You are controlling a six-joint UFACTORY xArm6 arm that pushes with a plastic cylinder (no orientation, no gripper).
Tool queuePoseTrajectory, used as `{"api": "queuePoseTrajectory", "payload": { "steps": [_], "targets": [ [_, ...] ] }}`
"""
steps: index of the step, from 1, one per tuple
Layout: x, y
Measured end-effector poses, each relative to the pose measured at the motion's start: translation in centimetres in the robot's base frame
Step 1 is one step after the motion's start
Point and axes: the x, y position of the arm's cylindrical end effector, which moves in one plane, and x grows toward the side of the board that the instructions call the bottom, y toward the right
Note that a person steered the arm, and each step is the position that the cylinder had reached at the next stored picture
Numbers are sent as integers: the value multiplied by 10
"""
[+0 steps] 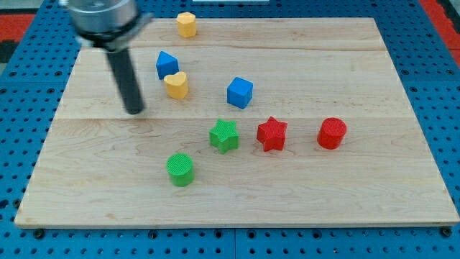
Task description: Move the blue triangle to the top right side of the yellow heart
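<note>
The blue triangle (167,64) sits on the wooden board, touching the upper left of the yellow heart (176,85). My tip (134,111) rests on the board to the left of both, below the level of the heart, a short gap away from them. The rod rises from the tip toward the view's top left.
A second yellow block (187,24) lies at the board's top edge. A blue cube (240,93) is right of the heart. A green star (224,135), a red star (272,133) and a red cylinder (332,133) form a row. A green cylinder (180,169) lies lower.
</note>
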Motion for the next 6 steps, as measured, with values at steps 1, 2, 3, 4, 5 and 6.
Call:
{"api": "queuePoseTrajectory", "payload": {
  "steps": [1, 2, 3, 4, 5, 6],
  "targets": [
    [-34, -83],
    [-82, -86],
    [-110, -53],
    [-108, 0],
    [-106, 72],
    [-107, 93]
  ]
}}
